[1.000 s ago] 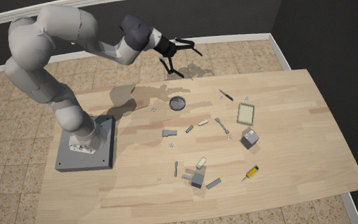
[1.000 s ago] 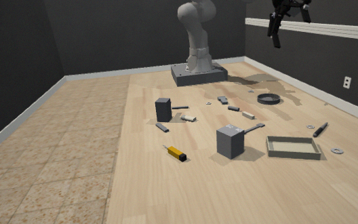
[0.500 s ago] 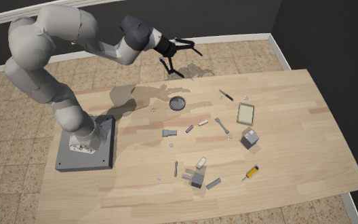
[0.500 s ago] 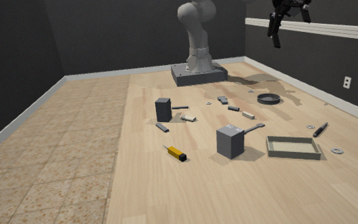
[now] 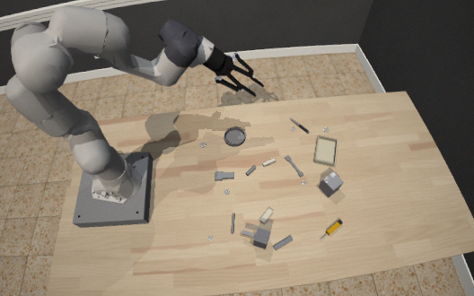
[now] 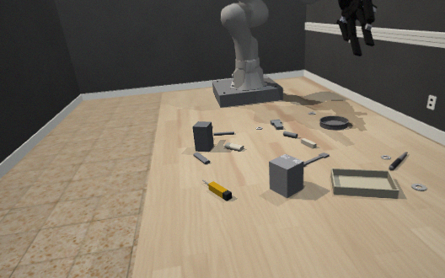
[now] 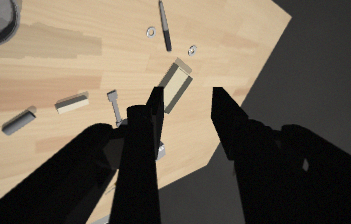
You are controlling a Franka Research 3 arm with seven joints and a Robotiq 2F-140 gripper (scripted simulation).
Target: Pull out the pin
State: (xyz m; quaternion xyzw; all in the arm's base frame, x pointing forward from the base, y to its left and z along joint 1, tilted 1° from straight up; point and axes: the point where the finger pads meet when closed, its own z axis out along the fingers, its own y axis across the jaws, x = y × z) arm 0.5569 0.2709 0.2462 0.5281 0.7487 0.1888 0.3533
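A dark grey block (image 5: 261, 237) stands near the table's front, with a grey pin (image 5: 247, 233) sticking sideways out of its side. In the exterior view the same block (image 6: 203, 136) stands at mid left with the pin (image 6: 224, 133) hidden behind it. My gripper (image 5: 253, 84) hangs high in the air beyond the table's far edge, far from the block. It also shows at the top right of the exterior view (image 6: 361, 45). Its fingers stand narrowed with a clear gap and nothing between them. The pin's block is hidden in the wrist view.
A second grey block (image 5: 330, 184) stands at mid right, near a shallow tray (image 5: 325, 150). A round dish (image 5: 235, 135), a yellow tool (image 5: 333, 228), a dark pen (image 5: 299, 126), several small bars and washers lie scattered. The arm's base (image 5: 110, 190) sits at the left.
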